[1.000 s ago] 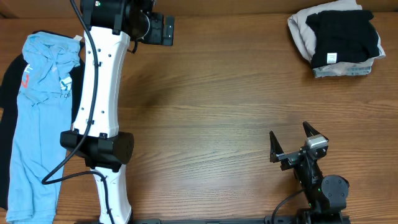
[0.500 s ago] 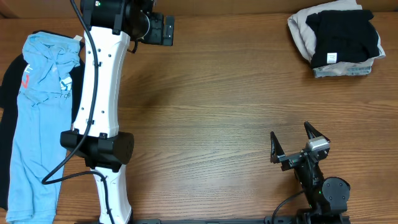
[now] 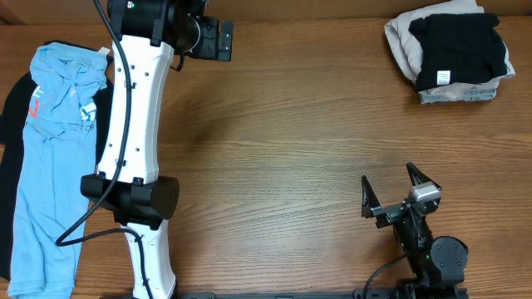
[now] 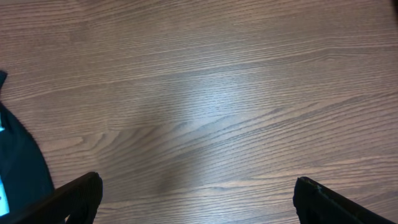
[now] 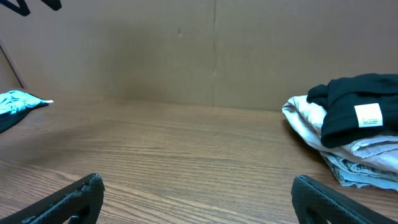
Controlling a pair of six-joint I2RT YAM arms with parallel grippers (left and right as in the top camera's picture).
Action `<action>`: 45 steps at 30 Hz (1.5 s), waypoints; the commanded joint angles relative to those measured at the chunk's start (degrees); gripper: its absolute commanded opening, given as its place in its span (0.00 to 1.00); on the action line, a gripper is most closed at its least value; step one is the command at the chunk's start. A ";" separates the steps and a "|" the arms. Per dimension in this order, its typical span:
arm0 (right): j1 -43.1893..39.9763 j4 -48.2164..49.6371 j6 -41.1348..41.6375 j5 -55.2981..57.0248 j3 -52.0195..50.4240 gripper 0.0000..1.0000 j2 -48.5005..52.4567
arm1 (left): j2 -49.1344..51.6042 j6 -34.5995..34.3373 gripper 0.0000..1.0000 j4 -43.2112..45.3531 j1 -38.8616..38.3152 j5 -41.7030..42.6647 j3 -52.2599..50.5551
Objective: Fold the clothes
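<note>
A folded black T-shirt (image 3: 460, 48) with a small white label lies on top of beige garments (image 3: 404, 43) at the back right; the stack also shows in the right wrist view (image 5: 357, 102). A light blue printed tee (image 3: 48, 158) lies spread at the left over a black garment (image 3: 12, 108). My left gripper (image 3: 218, 39) is open and empty at the back, right of the blue tee; in its wrist view (image 4: 196, 185) only bare wood lies between the fingers. My right gripper (image 3: 388, 188) is open and empty near the front right, over wood (image 5: 196, 185).
The wooden table (image 3: 291, 141) spans the view. My white left arm (image 3: 133, 141) stretches from the front edge to the back, just right of the blue tee. A brown cardboard wall (image 5: 186, 50) stands behind the table. Dark fabric (image 4: 18, 165) shows at the left wrist view's edge.
Nothing has moved.
</note>
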 commanded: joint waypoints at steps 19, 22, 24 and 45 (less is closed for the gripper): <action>0.17 0.33 0.24 0.59 -0.59 1.00 -0.52 | -63.52 11.67 1.00 59.98 1.99 10.14 -85.20; 0.17 0.31 0.26 0.59 -0.59 1.00 -0.52 | -73.83 9.75 1.00 66.75 5.14 12.59 -97.81; 0.17 0.33 0.26 0.61 -0.59 1.00 -0.52 | -82.25 8.26 1.00 71.47 8.41 14.73 -107.65; 0.17 0.33 0.26 0.59 -0.59 1.00 -0.52 | -123.58 8.66 1.00 93.59 12.59 2.56 -150.11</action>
